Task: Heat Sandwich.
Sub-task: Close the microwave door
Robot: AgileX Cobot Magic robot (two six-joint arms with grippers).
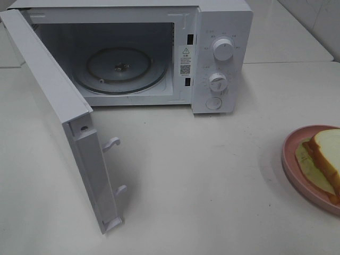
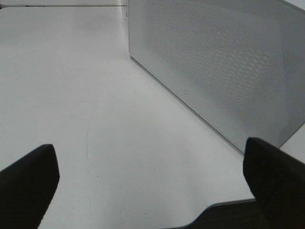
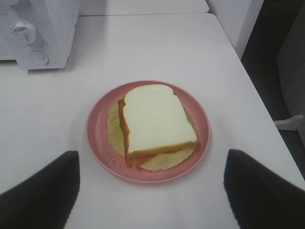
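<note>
The sandwich (image 1: 326,154), white bread with tan crust and orange and pale yellow-green filling, lies on a round pink plate (image 1: 291,159) at the table's right edge. It also shows in the right wrist view (image 3: 155,119) on the plate (image 3: 97,138). My right gripper (image 3: 152,191) is open, its dark fingers (image 3: 40,191) spread wide and apart from the plate. The white microwave (image 1: 220,58) stands at the back with its door (image 1: 58,122) swung wide open and the glass turntable (image 1: 119,69) bare. My left gripper (image 2: 152,186) is open and empty beside the microwave's perforated side (image 2: 228,67).
The microwave door juts forward over the left part of the table, latch hooks (image 1: 111,143) sticking out. Two knobs (image 1: 222,49) are on the right panel. The table edge (image 3: 257,90) drops off right of the plate. Neither arm shows in the exterior high view.
</note>
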